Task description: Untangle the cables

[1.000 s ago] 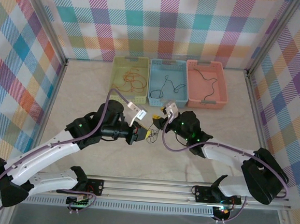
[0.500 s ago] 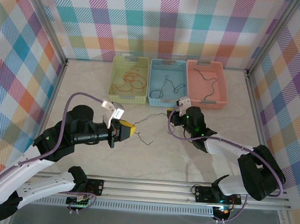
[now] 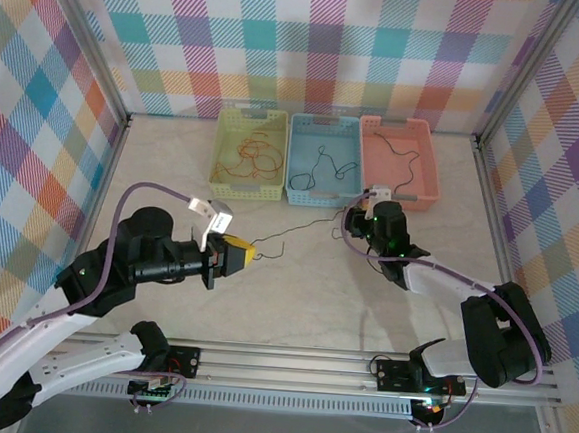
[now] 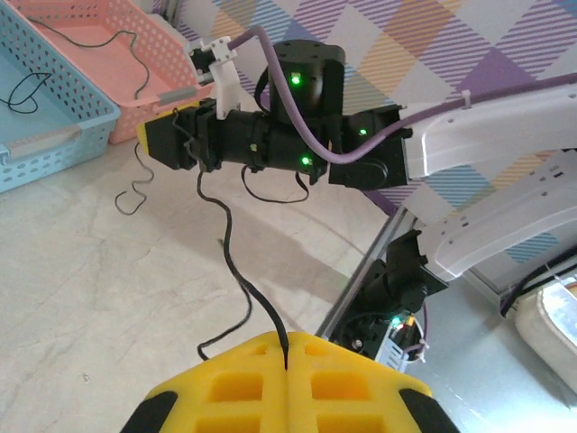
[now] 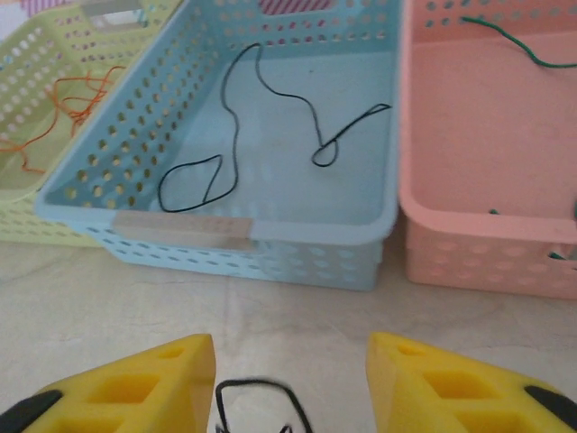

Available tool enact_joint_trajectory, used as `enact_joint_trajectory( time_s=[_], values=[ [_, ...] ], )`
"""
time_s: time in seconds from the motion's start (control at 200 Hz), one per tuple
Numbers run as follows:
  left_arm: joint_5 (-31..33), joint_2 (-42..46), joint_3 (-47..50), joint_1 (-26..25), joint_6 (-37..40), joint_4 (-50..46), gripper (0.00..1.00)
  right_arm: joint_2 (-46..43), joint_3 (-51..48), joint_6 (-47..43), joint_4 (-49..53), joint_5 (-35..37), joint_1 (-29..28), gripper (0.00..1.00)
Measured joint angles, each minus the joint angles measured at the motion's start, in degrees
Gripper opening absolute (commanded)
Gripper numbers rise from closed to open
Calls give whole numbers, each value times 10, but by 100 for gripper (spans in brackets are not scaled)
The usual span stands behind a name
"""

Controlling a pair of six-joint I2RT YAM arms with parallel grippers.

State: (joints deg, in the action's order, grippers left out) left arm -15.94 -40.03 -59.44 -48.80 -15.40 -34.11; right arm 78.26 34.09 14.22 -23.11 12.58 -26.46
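Top external view: one black cable [image 3: 299, 227] stretches across the middle of the table [image 3: 172, 177], between the grippers. The left gripper [image 3: 242, 254] is clamped on its left end. The right gripper [image 5: 290, 365] has its fingers apart, with a cable loop lying loose between them. Other cables [image 3: 257, 156] lie in three baskets [image 3: 327, 118] along the table's far edge.

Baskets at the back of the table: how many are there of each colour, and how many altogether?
Yellow basket: 1
Blue basket: 1
Pink basket: 1
Total: 3
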Motion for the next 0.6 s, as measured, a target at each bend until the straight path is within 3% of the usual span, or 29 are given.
enact_joint_trajectory(
  time_s=[0.365, 0.6],
  values=[
    [-42, 99, 30, 0, -21, -36, 0, 0, 0, 39, 6, -2, 28, 35],
    [-44, 116, 36, 0, -24, -68, 0, 0, 0, 52, 7, -3, 36, 34]
  ],
)
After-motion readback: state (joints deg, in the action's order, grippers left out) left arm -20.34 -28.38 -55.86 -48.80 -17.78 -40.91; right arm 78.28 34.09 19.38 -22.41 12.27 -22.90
